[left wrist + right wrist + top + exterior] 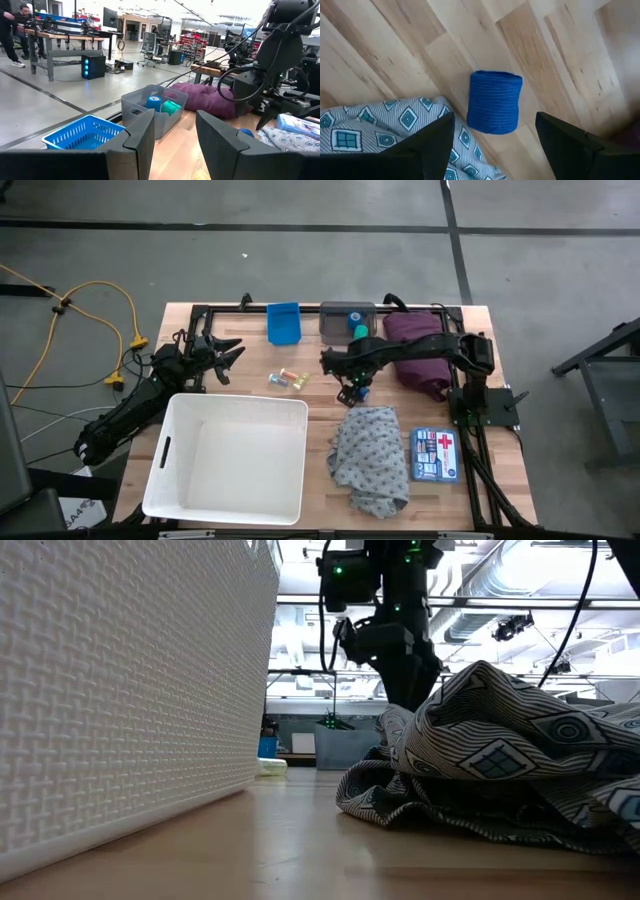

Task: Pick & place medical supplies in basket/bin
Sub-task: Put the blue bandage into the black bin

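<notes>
A blue tape roll (495, 102) lies on its side on the wood, just past the grey patterned cloth (370, 455). My right gripper (495, 145) hangs open above it, pointing down, one finger on each side, touching nothing; in the high view it (353, 391) is over the cloth's far edge. My left gripper (218, 355) waits open at the table's far left, over bare wood just past the white basket (230, 455). Tiny yellow and red vials (288, 378) lie between the arms. A maroon cloth (420, 350) lies at the far right. Blue (154, 103) and green (170, 107) rolls sit in the grey bin (145, 110).
A small blue bin (283, 322) and the grey bin (347, 320) stand along the far edge. A first-aid box (435, 455) lies right of the grey cloth. In the low view the basket wall (130, 690) and the bunched cloth (500, 760) fill the foreground.
</notes>
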Controlling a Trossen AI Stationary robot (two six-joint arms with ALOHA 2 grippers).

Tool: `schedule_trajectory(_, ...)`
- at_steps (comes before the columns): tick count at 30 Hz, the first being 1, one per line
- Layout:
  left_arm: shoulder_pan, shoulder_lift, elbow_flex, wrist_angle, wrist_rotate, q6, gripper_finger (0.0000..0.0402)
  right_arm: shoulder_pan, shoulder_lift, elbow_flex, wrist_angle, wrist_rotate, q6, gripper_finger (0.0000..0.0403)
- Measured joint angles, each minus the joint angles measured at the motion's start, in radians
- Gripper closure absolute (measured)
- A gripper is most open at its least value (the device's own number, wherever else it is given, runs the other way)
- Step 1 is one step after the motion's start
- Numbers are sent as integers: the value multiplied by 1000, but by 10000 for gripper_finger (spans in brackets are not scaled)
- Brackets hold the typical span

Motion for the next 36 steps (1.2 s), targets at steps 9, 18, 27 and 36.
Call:
schedule_trajectory(9, 0, 0, 0, 0, 0, 0, 266, -1, 0, -30, 39, 8, 14, 135)
schedule_trajectory(18, 0, 0, 0, 0, 0, 0, 266, -1, 0, -53, 56, 4, 26, 135)
schedule_trajectory(27, 0, 0, 0, 0, 0, 0, 266, 2, 0, -53, 73, 26, 17, 135)
schedule_trajectory(36, 0, 0, 0, 0, 0, 0, 266, 2, 0, -53, 75, 34, 19, 135)
